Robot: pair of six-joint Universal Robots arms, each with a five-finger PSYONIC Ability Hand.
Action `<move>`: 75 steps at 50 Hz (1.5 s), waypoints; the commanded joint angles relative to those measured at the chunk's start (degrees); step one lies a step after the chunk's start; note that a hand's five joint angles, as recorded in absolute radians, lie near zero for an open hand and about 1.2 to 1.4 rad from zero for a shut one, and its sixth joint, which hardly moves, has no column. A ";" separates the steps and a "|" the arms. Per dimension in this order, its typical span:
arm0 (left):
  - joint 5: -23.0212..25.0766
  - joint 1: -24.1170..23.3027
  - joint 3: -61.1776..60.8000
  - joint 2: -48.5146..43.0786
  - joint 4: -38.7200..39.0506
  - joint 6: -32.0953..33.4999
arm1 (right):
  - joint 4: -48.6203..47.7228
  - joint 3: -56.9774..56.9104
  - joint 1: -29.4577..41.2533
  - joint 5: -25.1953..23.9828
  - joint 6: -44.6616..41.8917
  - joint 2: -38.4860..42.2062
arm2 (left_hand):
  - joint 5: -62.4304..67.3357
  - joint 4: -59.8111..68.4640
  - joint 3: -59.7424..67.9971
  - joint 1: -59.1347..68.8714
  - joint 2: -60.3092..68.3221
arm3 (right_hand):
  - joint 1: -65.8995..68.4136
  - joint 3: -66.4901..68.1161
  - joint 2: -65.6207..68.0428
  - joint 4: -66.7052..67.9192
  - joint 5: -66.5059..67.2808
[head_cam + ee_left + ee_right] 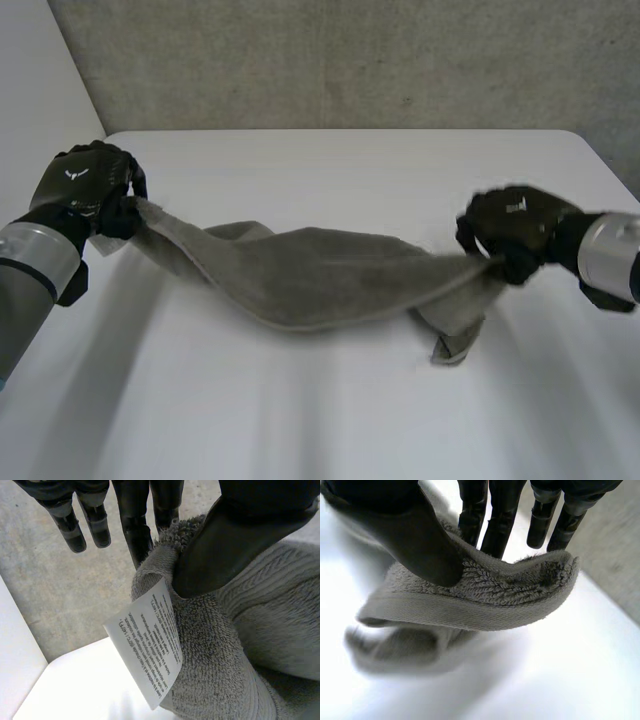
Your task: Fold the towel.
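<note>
Thumb and fingers of left hand (pixel 88 185) are clamped on the left end of the grey towel (pixel 320 275), with a white care label (pixel 150 650) seen just beside the thumb. The right end is pinched the same way by the right hand (pixel 515 230). The towel is held stretched between both hands, sagging mid-span towards the white table (pixel 330 430); a bunched tail is hung below the right hand.

We see a white table (pixel 330 420) w/ rounded far corners. A grey towel (pixel 320 275) lies partly on it: sagging mid section & a bunched fold twd our right touch the top, both ends lifted off
</note>
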 commanded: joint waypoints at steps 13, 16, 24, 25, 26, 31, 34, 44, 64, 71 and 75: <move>-5.86 -4.65 35.72 -15.83 -2.17 3.52 | -21.30 -28.47 4.84 9.41 13.70 7.38 | 4.54 -3.76 -3.31 6.19 4.94 | 4.84 -3.02 6.34 -4.35 5.19; -7.27 -5.80 44.87 -14.60 -2.26 2.91 | -27.36 -33.50 4.93 12.66 17.58 5.37 | 4.54 -3.76 -3.31 6.19 4.94 | 4.84 -3.02 6.34 -4.35 5.19; -6.75 -4.75 48.97 -8.98 -0.69 -5.51 | -31.61 -28.19 4.75 11.55 18.57 1.58 | 4.54 -3.76 -3.31 6.19 4.94 | 4.84 -3.02 6.34 -4.35 5.19; -6.75 -4.75 48.96 -8.97 -0.68 -5.53 | -31.96 -24.33 4.67 9.71 17.69 0.79 | 4.54 -3.76 -3.31 6.19 4.94 | 4.84 -3.02 6.34 -4.35 5.19; -6.66 -4.05 46.09 -8.80 -0.33 -6.93 | -31.96 -24.30 4.67 9.69 17.69 0.79 | 4.54 -3.76 -3.31 6.19 4.94 | 4.84 -3.02 6.34 -4.35 5.19; -4.04 -0.81 32.66 -7.92 1.24 -8.00 | -34.95 -10.50 4.31 1.78 10.13 -3.43 | 4.54 -3.76 -3.31 6.19 4.94 | 4.84 -3.02 6.34 -4.35 5.19; 0.61 1.83 22.55 -7.57 4.31 -8.00 | -36.97 -0.92 4.14 -1.38 3.45 -4.66 | 4.54 -3.76 -3.31 6.19 4.94 | 4.84 -3.02 6.34 -4.35 5.19; 10.21 6.76 -2.72 -8.27 19.44 -7.47 | -36.44 19.11 0.81 -2.44 -6.13 -5.72 | 4.54 -3.76 -3.31 6.19 4.94 | 4.84 -3.02 6.34 -4.35 5.19; 10.83 5.71 -5.80 -16.17 24.63 8.35 | -35.13 22.11 0.53 -2.70 3.79 -1.15 | -5.61 -3.76 -3.31 -3.96 -5.21 | 4.84 -3.02 6.34 -4.35 5.19; 10.48 5.71 -3.25 -20.66 24.81 8.62 | -35.04 22.46 0.71 -2.70 4.15 -0.36 | -24.54 -3.76 -3.31 -22.89 -24.14 | 4.84 -3.02 6.34 -4.35 5.19; 10.39 5.62 -2.90 -22.33 24.46 10.80 | -34.95 22.73 0.71 -2.70 4.24 -0.27 | -35.27 -3.76 -3.31 -33.63 -34.88 | 4.84 -3.02 6.34 -4.35 5.19</move>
